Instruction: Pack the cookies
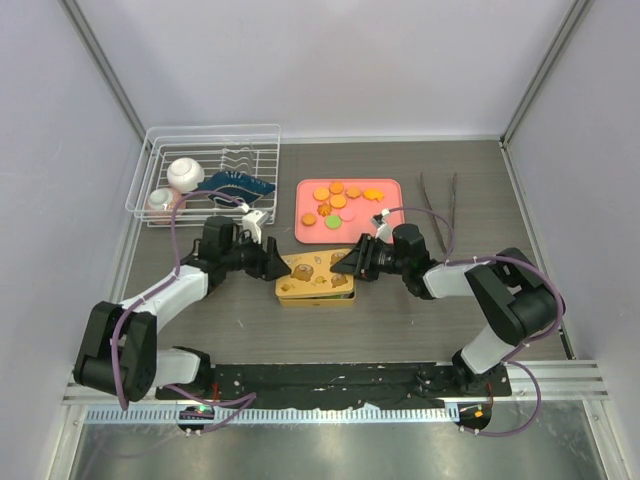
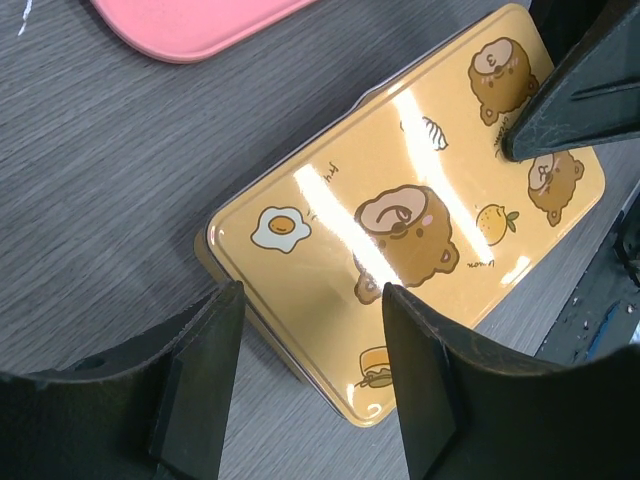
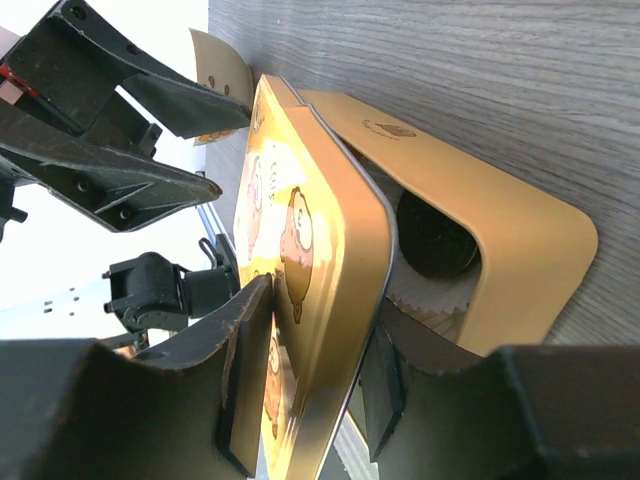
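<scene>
— Where are the cookies point(image 1: 338, 201)?
— On the pink tray point(image 1: 393, 200) behind the tin point(image 1: 300, 290). They're small flat discs, mostly orange, one green. My left pincer point(image 2: 312, 292) gapes. My right pincer point(image 3: 320, 305) straddles the lid point(image 3: 300, 230), grip unclear.

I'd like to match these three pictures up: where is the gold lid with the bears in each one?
Top external: the gold lid sits in the picture's centre.
Left wrist: it fills the middle, bears facing up.
Right wrist: centre-left, seen edge-on, tilted up off the tin base.
Shared landmark: the left gripper, at the lid's left end from above, at the bottom of its own view, upper left in the right wrist's.
</scene>
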Controlling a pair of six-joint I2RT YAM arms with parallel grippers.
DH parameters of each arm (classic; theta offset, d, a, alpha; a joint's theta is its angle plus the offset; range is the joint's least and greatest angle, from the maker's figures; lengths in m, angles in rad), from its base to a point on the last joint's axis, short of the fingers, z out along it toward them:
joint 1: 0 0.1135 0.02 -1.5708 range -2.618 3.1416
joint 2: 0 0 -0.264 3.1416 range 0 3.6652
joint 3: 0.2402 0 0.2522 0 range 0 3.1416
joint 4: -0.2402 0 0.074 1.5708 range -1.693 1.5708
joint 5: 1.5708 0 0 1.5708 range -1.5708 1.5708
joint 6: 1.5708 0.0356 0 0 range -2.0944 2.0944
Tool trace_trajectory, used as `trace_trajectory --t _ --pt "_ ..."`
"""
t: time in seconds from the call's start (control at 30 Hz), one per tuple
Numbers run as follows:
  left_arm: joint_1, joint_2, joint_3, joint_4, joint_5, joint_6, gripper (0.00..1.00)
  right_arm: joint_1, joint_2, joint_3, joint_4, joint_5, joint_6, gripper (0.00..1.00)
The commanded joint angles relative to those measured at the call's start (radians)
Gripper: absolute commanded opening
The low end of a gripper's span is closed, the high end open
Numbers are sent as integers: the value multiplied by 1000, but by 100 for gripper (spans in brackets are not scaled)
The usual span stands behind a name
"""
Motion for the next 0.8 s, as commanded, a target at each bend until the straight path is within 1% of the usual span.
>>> trace_trajectory --t 0.0,0.27,0.47,0.6,0.63,0.77 --pt "-7 -32 28 15 23 11 61 -6 -42 39 -25 -4 -61 43" --pt "-13 -31 31 12 22 13 61 -6 -51 49 -71 -11 -102 45" --pt "-14 -28 31 9 16 17 61 -11 -57 44 -74 -11 -107 45" --pt "-13 -32 40 -5 -28 43 61 -18 -61 38 -77 -8 -113 45" --pt "-13 -29 43 -37 -36 52 61 -20 -65 36 -77 -10 -113 45" --pt "-13 -31 49 -60 -73 71 61 -24 -69 33 -80 -10 -121 45"
